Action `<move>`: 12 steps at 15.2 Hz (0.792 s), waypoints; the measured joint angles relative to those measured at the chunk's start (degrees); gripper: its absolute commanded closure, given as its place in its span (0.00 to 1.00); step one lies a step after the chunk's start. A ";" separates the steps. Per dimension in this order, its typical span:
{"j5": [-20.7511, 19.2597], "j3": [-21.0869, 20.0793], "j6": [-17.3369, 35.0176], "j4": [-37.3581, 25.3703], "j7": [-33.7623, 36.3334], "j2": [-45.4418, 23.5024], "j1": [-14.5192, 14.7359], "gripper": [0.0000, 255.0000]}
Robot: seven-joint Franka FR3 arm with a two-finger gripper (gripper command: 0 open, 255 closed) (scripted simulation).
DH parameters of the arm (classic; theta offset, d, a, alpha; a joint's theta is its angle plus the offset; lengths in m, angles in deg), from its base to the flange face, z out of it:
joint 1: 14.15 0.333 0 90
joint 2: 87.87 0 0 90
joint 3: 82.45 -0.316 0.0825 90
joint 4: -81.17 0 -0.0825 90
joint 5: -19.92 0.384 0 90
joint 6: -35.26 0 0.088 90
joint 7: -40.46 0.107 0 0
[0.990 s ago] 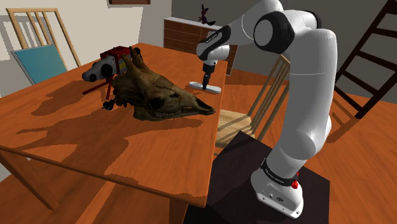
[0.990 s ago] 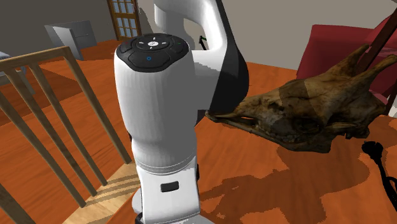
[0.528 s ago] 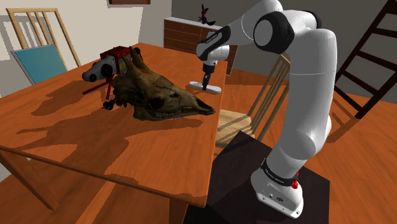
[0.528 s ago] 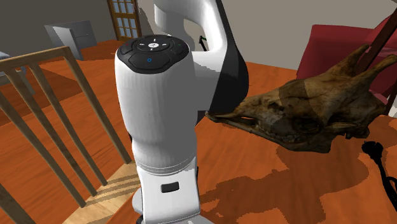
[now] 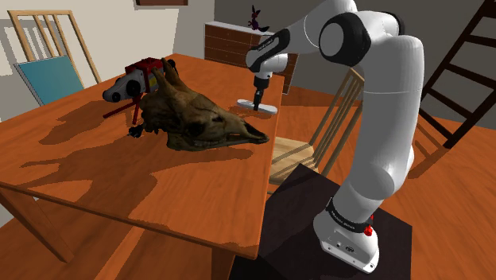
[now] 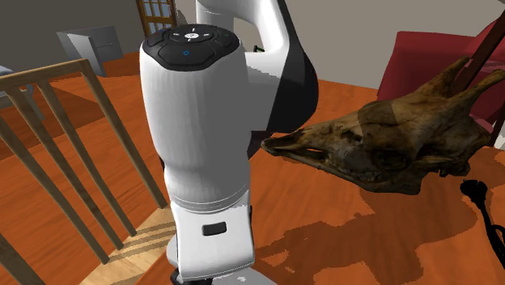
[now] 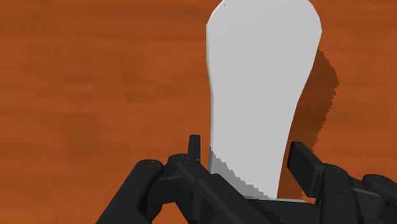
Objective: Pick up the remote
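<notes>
Two fingers (image 7: 304,167) straddle the white remote (image 7: 261,89), gripping nothing.
Your gripper (image 7: 248,153) stands partly open across its width; the long axis runs straight ahead, just past the skull's (image 5: 199,119) snout.

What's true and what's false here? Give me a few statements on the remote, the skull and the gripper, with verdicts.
1. The remote is white. True.
2. The remote lies on top of the skull. False: it lies flat on the table, apart from the skull and near the table's edge.
3. The gripper has one finger on each side of the remote. True.
4. The gripper hangs over the skull. False: it is down over the remote, off to the side of the skull's snout.
5. A chair stands at the table's edge below the remote. True.
</notes>
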 measured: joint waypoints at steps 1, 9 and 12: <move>-0.18 0.08 -0.58 -0.18 0.14 0.43 0.09 1.00; -1.38 0.59 -5.67 -2.68 0.93 3.17 0.51 1.00; -1.68 0.75 -7.47 -3.83 1.03 3.87 0.51 1.00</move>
